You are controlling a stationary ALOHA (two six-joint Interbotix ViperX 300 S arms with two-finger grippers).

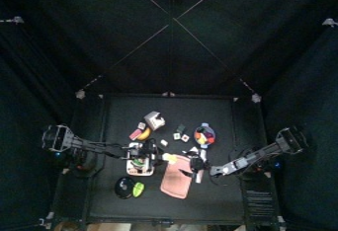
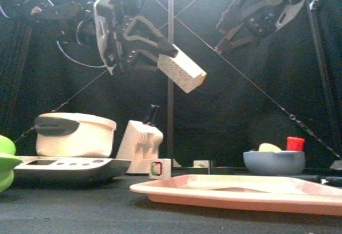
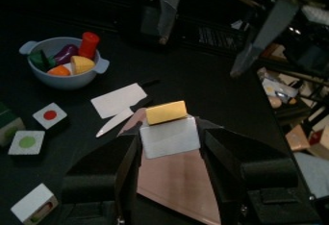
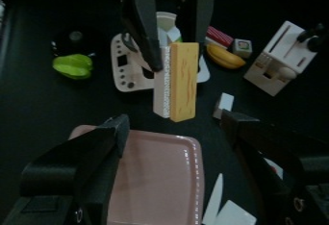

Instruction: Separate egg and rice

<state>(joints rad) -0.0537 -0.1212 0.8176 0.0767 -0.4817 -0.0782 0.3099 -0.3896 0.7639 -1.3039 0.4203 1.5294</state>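
Observation:
A toy sushi piece, a yellow egg slab (image 3: 167, 112) joined to a white rice block (image 3: 170, 138), hangs tilted in the air (image 2: 181, 68). My left gripper (image 3: 168, 133) is shut on it, above the pink tray (image 2: 241, 190). The piece also shows in the right wrist view (image 4: 178, 80), egg and rice side by side. My right gripper (image 4: 180, 171) is open and empty, a little short of the piece, over the tray (image 4: 141, 171). In the front view the right gripper (image 2: 261, 13) is high at the right.
A rice cooker (image 2: 74, 133) and a white knife block (image 2: 140, 143) stand at the left. A blue bowl of toy food (image 2: 274, 161) stands at the right. A green toy (image 4: 73, 65), a banana (image 4: 229, 56) and small toy blocks lie around the tray.

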